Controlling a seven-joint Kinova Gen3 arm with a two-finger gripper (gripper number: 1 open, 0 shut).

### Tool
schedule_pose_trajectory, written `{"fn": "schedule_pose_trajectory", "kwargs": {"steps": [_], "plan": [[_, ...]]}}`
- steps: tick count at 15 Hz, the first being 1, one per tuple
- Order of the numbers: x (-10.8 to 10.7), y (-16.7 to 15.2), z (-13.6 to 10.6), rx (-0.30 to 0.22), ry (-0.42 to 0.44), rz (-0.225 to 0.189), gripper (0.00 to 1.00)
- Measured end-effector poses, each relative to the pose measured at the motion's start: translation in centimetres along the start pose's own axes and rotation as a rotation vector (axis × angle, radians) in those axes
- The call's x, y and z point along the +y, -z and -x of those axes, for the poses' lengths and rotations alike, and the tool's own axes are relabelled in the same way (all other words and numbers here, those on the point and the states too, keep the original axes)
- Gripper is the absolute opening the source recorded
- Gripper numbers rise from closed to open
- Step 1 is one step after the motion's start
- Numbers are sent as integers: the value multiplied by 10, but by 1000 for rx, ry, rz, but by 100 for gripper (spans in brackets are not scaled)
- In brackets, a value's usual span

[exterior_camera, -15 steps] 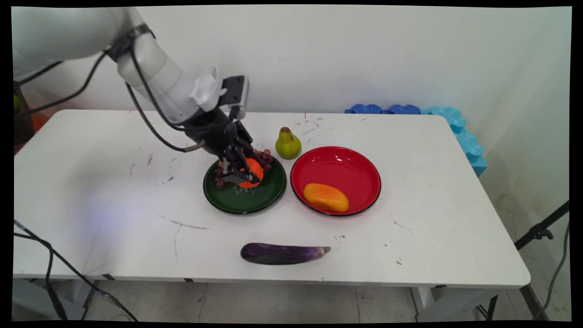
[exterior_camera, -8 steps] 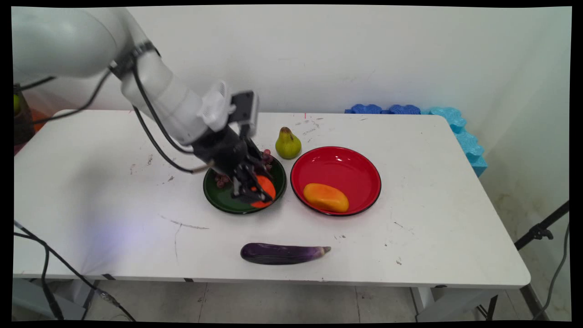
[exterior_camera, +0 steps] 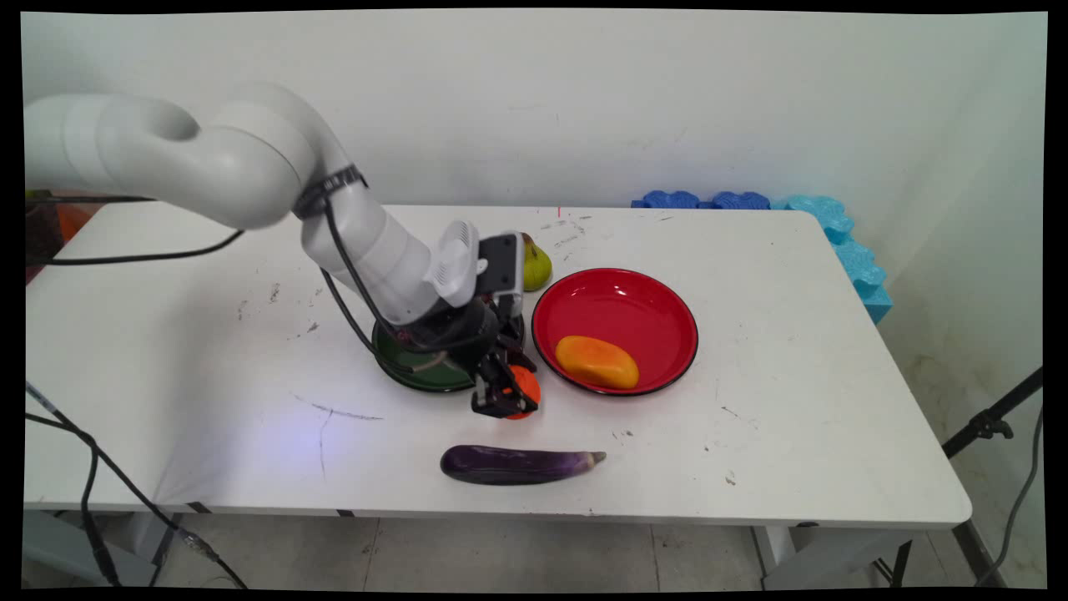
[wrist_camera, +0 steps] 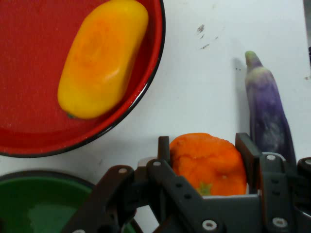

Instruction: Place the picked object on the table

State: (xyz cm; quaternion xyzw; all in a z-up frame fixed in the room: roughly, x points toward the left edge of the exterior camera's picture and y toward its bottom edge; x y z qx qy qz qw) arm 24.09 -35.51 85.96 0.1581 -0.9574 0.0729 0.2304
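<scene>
I count two plates: one green plate and one red plate. I count one orange, mango, pear and eggplant.

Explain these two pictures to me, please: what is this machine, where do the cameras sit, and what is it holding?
It is a white robot arm with a black two-finger gripper. The main view looks down across the white table; the hand view looks along the gripper. The gripper is shut on a round orange fruit, beside the dark green plate. A red plate holds a yellow-orange mango. A purple eggplant lies near the front edge; a green pear shows behind the arm.
</scene>
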Motion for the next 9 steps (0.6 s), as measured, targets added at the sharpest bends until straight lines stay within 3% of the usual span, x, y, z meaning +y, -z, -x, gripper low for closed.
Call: {"fn": "schedule_pose_trajectory", "kwargs": {"steps": [5, 6, 9], "plan": [[0, -25, 2, 12, 12, -8, 0], [0, -28, 2, 13, 13, -8, 100], [0, -32, 2, 28, 21, 0, 100]]}}
